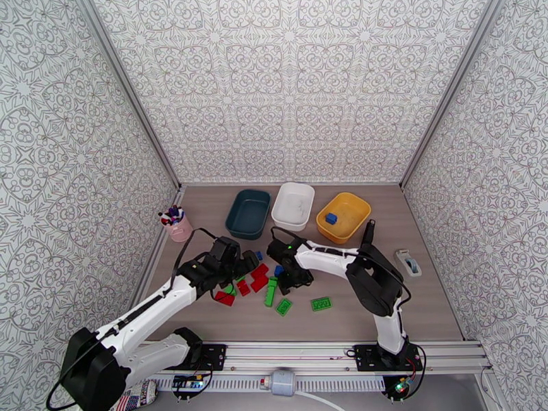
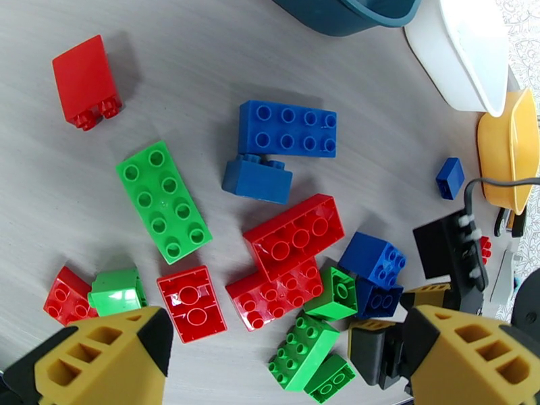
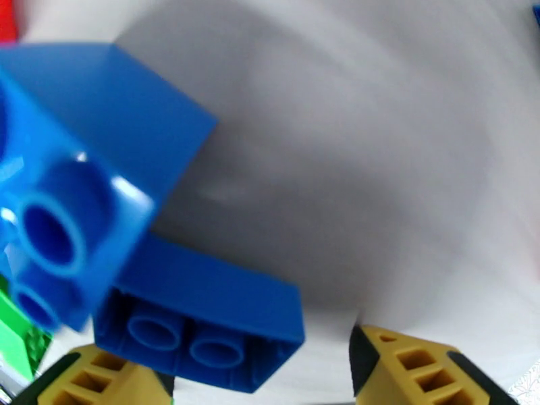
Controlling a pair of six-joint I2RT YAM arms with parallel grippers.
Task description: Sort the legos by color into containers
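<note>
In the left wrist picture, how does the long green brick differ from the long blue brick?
The long green brick is green and lies diagonally in the picture; the long blue brick is blue and lies nearly level. The green one touches no other brick; the blue one touches a smaller blue brick. Both lie studs up, two rows of four.

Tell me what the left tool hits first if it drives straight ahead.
Likely the green long brick lying ahead of the left tool, with the red long brick just beyond; depth is unclear.
</note>
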